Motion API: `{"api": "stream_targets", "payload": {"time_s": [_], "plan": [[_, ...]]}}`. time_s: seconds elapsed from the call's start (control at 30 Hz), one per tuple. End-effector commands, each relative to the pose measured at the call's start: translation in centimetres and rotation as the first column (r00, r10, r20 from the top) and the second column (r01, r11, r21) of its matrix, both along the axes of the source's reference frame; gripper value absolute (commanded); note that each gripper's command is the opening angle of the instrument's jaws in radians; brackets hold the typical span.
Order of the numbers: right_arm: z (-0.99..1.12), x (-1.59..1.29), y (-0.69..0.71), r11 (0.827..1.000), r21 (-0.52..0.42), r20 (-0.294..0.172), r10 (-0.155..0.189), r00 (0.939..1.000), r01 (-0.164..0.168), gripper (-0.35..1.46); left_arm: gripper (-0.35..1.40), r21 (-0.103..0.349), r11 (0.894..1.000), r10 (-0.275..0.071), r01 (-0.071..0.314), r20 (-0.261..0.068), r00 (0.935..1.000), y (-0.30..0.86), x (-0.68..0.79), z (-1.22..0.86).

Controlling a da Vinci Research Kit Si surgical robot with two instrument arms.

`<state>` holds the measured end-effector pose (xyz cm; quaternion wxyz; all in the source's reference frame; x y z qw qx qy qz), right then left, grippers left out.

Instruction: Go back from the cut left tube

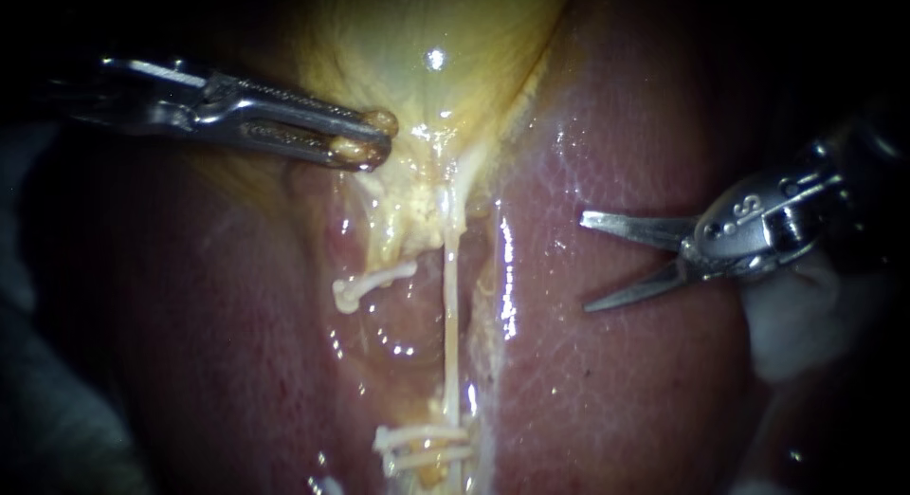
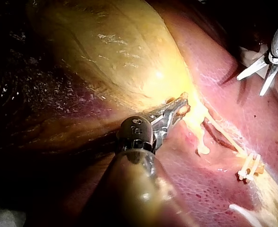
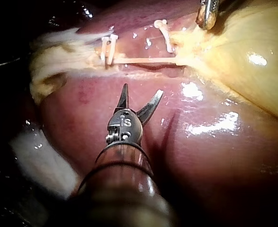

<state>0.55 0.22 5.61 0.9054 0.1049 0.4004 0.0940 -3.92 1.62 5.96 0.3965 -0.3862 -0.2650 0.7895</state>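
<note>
The slender steel left instrument (image 1: 365, 139), its claw clamped on the glistening yellow gallbladder (image 1: 417, 40), sits just up-left of the pale cut left tube (image 1: 379, 278). Well right of that tube, over the red liver (image 1: 616, 381), the right instrument (image 1: 588, 261) holds its claw half open and empty.

Upper centre: gallbladder (image 1: 417, 40), bedded on liver (image 1: 616, 362) to left and right. Against its lower left edge: tip of left instrument (image 1: 374, 139), entering from left. Below that tip: upper stub of cut left tube (image 1: 370, 284), just left of 1 unbroken tube (image 1: 451, 305) running down to clips (image 1: 422, 443). Well right of both tubes, over liver: right instrument (image 1: 586, 263), touching neither.
</note>
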Motion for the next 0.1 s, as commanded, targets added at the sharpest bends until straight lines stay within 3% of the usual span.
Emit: {"api": "stream_targets", "payload": {"time_s": [0.03, 0.1], "plan": [[0.00, 0.01, 0.00, 1.000, 0.016, -0.010, -0.003, 0.9999, 0.003, 1.45, -0.35, 0.001, 1.000, 0.001, -0.001, 0.001, 1.0000, 0.01, 0.02, -0.02], [-0.01, 0.04, -0.02, 0.998, 0.062, -0.038, -0.016, 0.9992, 0.018, 1.45, -0.35, 0.003, 1.000, 0.003, -0.003, 0.003, 1.0000, 0.03, 0.05, -0.04]]}}
